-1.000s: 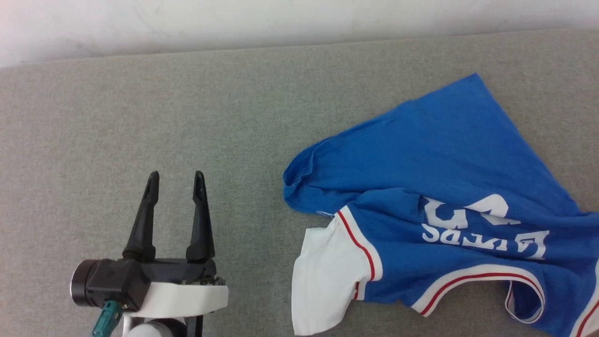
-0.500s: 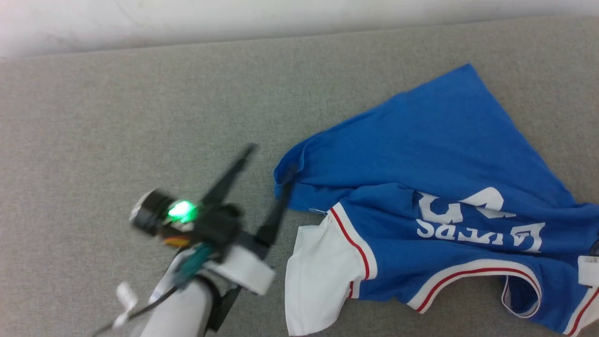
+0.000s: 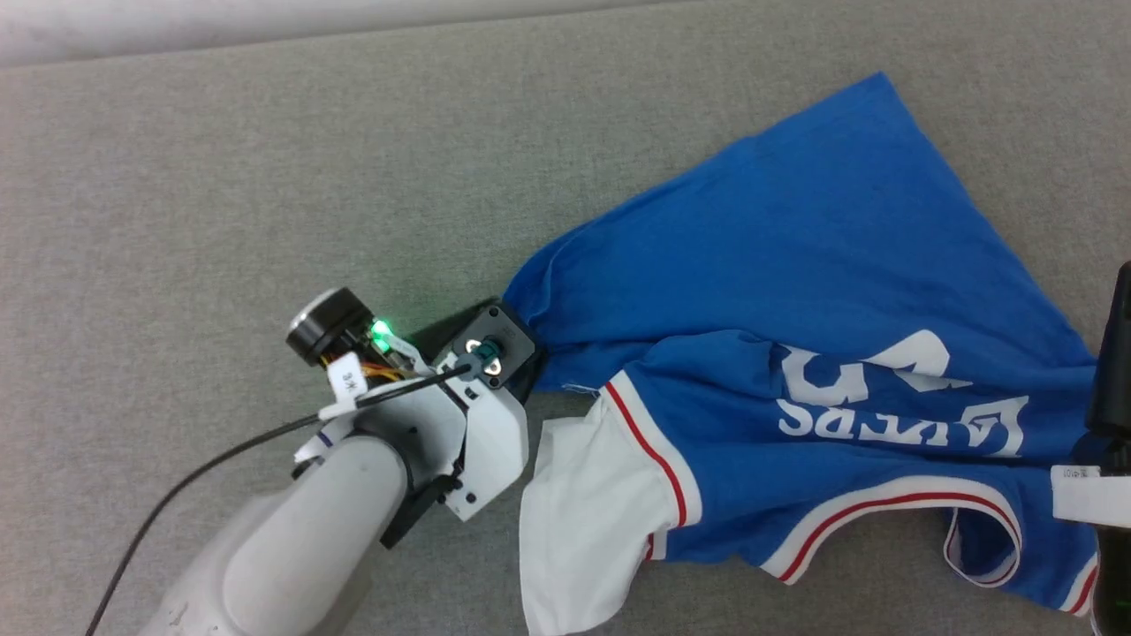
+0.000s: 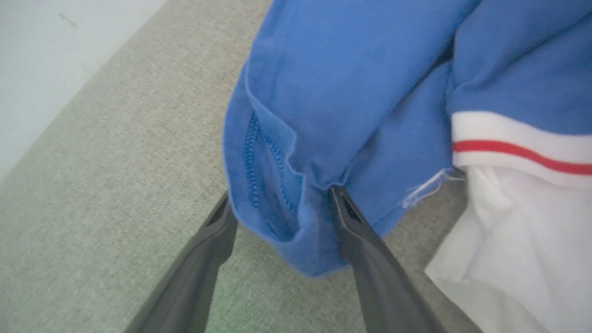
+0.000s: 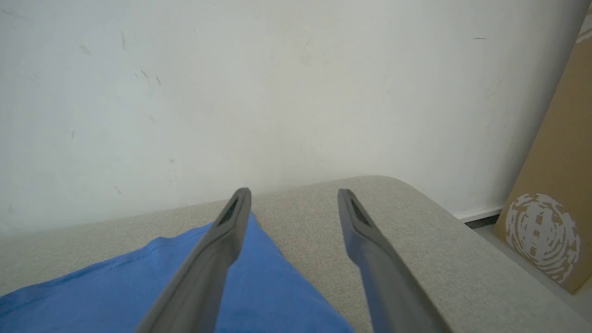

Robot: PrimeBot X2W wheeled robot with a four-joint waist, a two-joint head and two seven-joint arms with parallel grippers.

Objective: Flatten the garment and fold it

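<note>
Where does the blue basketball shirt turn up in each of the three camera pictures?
Head view: the shirt spreads across the right half, its lettering upside down.
Left wrist view: the shirt takes the upper right; a blue fold lies between the fingers of the open left gripper.
Right wrist view: a blue corner of the shirt at lower left, partly behind the open right gripper.
Shared landmark: the grey woven cushion under it.

Matt jersey garment [image 3: 795,265] lies on rough-woven upholstery [image 3: 221,177]

Crumpled garment [image 3: 795,265] on grey cushion [image 3: 221,177]
</note>
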